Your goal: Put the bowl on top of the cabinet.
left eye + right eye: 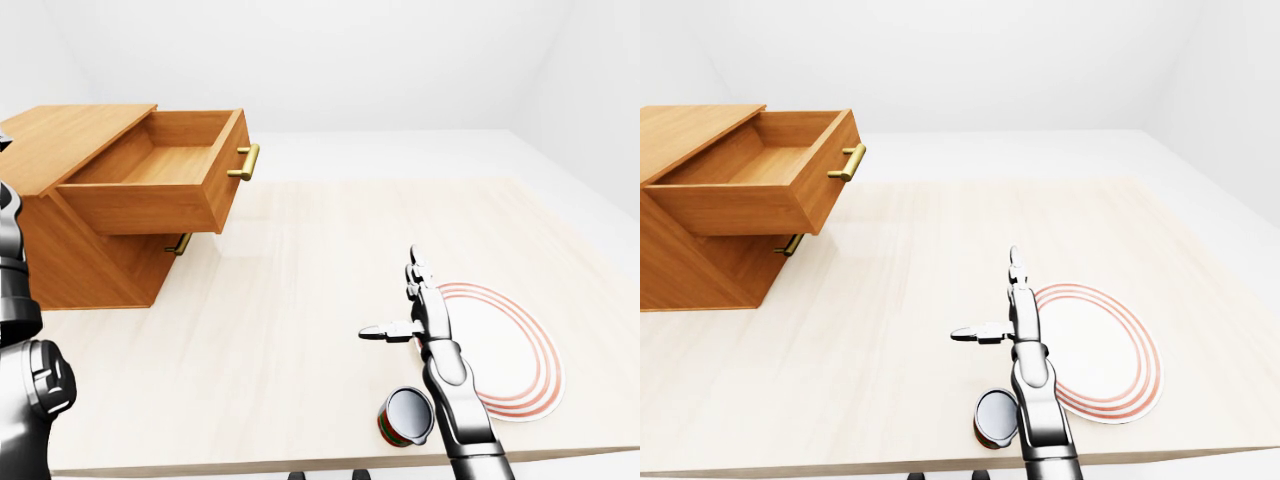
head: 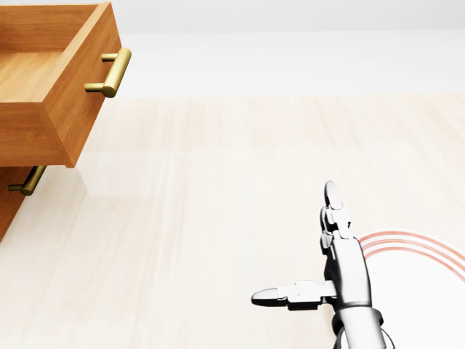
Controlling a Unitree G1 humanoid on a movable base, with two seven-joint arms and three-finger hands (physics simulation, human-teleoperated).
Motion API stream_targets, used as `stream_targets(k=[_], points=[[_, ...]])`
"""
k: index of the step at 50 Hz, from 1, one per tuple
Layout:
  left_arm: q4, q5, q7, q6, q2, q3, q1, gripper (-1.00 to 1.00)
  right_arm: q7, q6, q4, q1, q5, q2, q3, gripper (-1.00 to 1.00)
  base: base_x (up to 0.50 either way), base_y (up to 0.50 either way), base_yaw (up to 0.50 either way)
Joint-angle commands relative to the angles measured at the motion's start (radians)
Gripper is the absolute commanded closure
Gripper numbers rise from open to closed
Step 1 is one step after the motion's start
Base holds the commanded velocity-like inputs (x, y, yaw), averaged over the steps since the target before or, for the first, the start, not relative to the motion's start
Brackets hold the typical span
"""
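Note:
A wooden cabinet [image 1: 70,150] stands at the upper left of the table [image 1: 290,330] in the left-eye view. Its top drawer [image 1: 150,170] is pulled out and looks empty. The only dish I can see is white, round and shallow with red rings [image 1: 505,350], lying at the table's lower right. My right hand [image 1: 390,292] hovers just left of that dish, open, fingers pointing up the view and thumb out to the left, holding nothing. My left arm [image 1: 30,380] shows, at the left edge beside the cabinet; its hand is partly in view.
A small can with a red and green label [image 1: 405,415] stands upright near the table's bottom edge, right beside my right forearm. Brass handles [image 1: 245,162] stick out from the open drawer and from the shut drawer below it. White floor surrounds the table.

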Motion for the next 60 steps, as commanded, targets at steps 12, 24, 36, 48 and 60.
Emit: stream_targets(k=[12, 24, 36, 48, 60], points=[[0.334, 0.14, 0.0, 0.0, 0.056, -0.061, -0.046, 0.92, 0.001, 0.008, -0.019, 0.008, 0.003, -0.001, -0.003, -1.0, 0.0, 0.0, 0.0], [0.395, 0.16, 0.0, 0.0, 0.043, -0.069, -0.013, 0.92, 0.0, -0.004, -0.008, 0.006, 0.004, -0.001, -0.004, -1.0, 0.0, 0.0, 0.0], [0.425, 0.172, 0.0, 0.0, -0.003, -0.077, 0.018, 0.92, 0.0, 0.003, -0.015, 0.008, 0.004, -0.001, -0.005, -1.0, 0.0, 0.0, 0.0], [0.43, 0.181, 0.0, 0.0, -0.031, -0.083, 0.012, 0.91, 0.001, 0.003, -0.012, 0.008, 0.006, -0.002, -0.006, -1.0, 0.0, 0.0, 0.0], [0.428, 0.188, 0.0, 0.0, -0.033, -0.085, 0.011, -1.0, -0.001, -0.002, 0.003, 0.0, 0.006, -0.002, -0.008, -1.0, 0.0, 0.0, 0.0]])
